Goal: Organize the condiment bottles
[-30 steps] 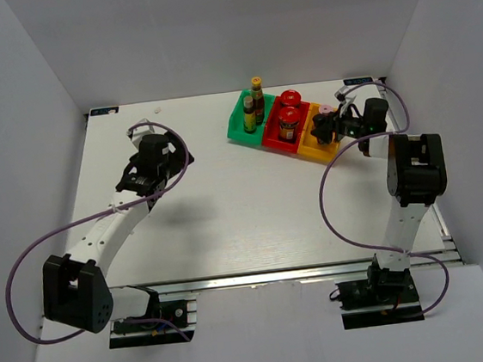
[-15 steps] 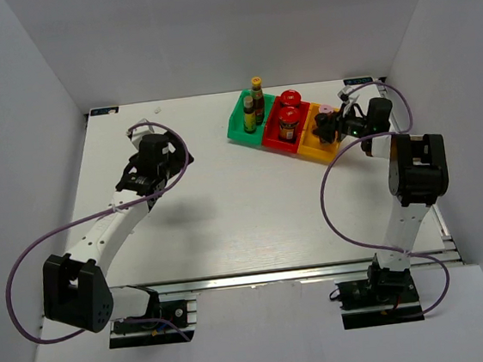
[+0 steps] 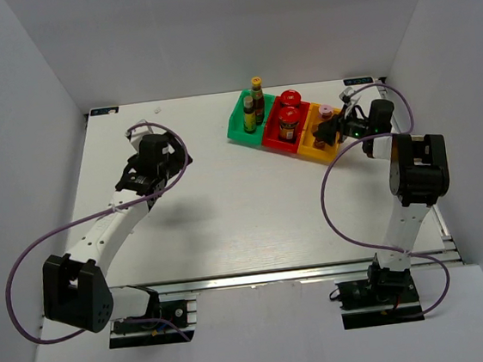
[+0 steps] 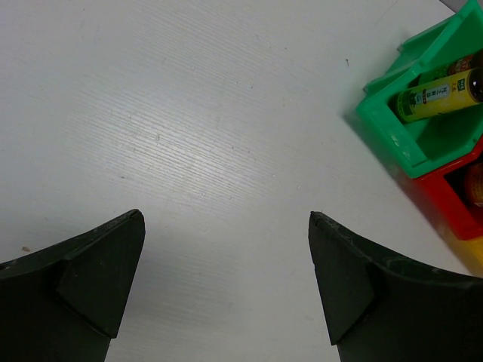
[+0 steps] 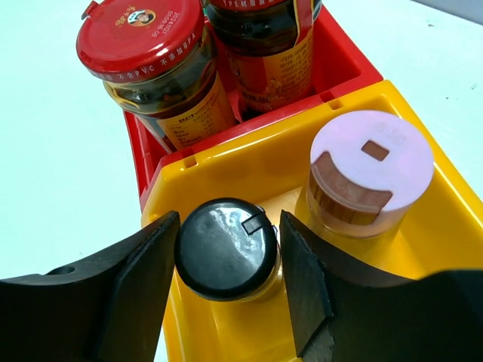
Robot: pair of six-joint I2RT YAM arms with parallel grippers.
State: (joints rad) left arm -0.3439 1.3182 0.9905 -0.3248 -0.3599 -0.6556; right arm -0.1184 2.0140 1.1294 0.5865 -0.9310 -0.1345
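I've got my right gripper (image 5: 229, 249) down in the yellow bin (image 5: 249, 158), one finger on either side of the black-capped shaker (image 5: 225, 245). I cannot tell whether it pinches the cap or stands just clear of it. The shaker is upright between the fingers, with a glossy round black lid, a small flip tab on top, and the body mostly hidden beneath. The pink-capped bottle (image 5: 370, 173) stands just beside the gripper, so I'd spread wide and rise straight up, with no sideways drag. My left gripper (image 4: 226, 256) hangs spread wide above the bare surface (image 4: 189, 113).
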